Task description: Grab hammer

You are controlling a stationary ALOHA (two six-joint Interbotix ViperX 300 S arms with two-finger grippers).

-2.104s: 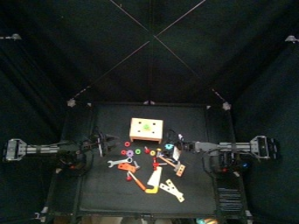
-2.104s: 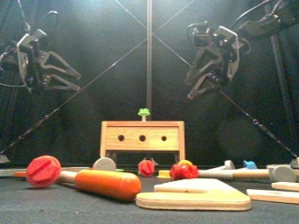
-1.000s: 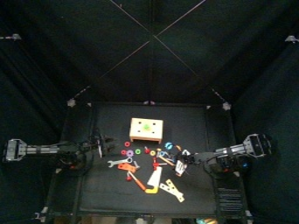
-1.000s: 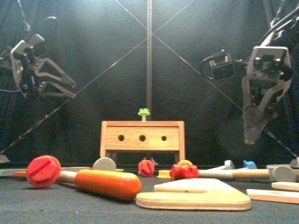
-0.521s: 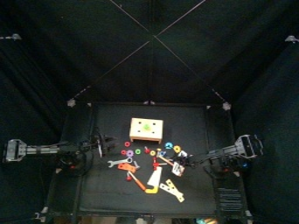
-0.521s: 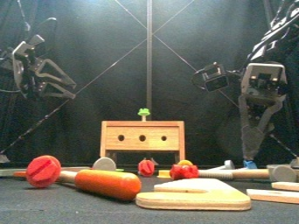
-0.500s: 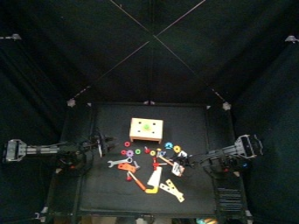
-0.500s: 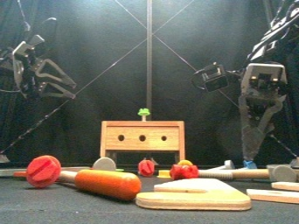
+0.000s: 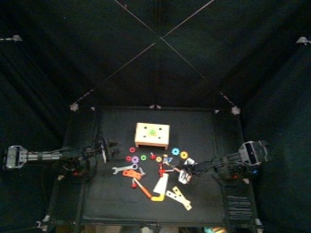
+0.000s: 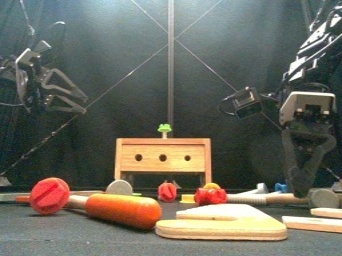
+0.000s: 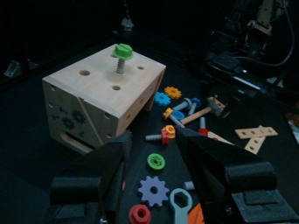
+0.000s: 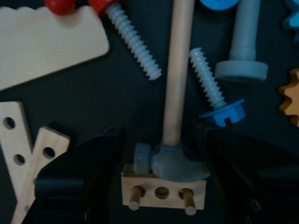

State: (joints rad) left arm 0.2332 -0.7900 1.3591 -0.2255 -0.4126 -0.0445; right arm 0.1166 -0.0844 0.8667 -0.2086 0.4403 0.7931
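Hammer [image 12: 173,131] lies flat on the table [image 9: 112,118], right of the middle, directly under the right gripper [image 12: 163,149]. Toy build: long pale wooden handle, grey head; the block of light wood with three small holes in its face is a separate piece. Judged light and rigid; smooth dowel handle may roll or slip between hard fingers, no fragility expected.

Right fingers spread wide, one either side of the head end, holding nothing yet. Best hold looks like the handle just by the head, where weight sits and the head stops sliding; the head itself seems too broad.

Clutter close by: a blue bolt [image 12: 214,86] almost beside the handle, a red-headed screw [image 12: 128,40] on the other side. Risk of pinching the bolt too.

Left gripper [image 11: 152,166] rests apart near the wooden box [image 11: 103,96], fingers spread, empty.
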